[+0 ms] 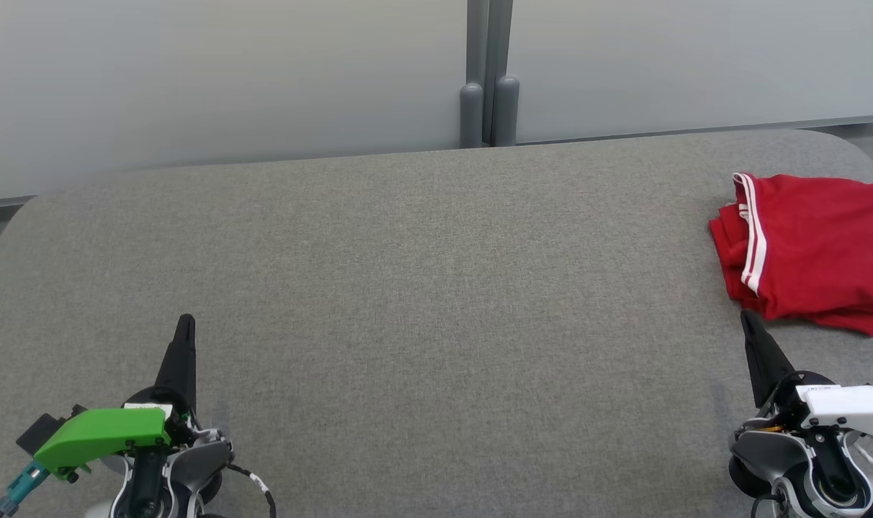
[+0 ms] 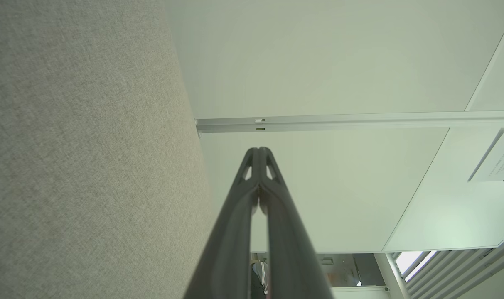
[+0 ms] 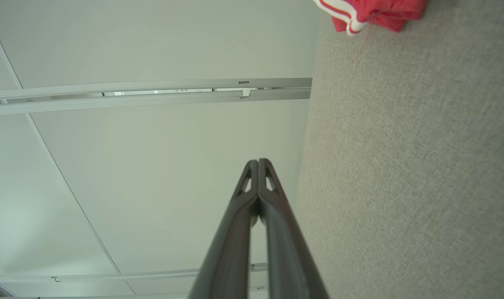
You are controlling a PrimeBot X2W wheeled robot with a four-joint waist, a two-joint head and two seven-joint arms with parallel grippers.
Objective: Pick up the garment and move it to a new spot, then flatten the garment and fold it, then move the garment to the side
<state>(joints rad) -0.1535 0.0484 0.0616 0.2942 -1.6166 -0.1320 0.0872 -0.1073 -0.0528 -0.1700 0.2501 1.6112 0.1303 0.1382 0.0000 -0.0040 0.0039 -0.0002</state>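
Left end effector (image 1: 185, 321) and right end effector (image 1: 746, 318) closed, empty; garment (image 1: 817, 244) red, white-striped, folded.

We find the garment (image 1: 817, 252) lying on the counter (image 1: 422, 288), at its right end. Our right fingers (image 1: 760, 352) point just before the garment's near left corner; our left fingers (image 1: 181, 360) are well to the garment's left.

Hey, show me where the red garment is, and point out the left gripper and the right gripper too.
red garment (image 1: 817, 244), head view, on the red fabric right of the white stripes.
left gripper (image 1: 186, 322), head view, at the closed fingertips.
right gripper (image 1: 748, 320), head view, at the closed fingertips.
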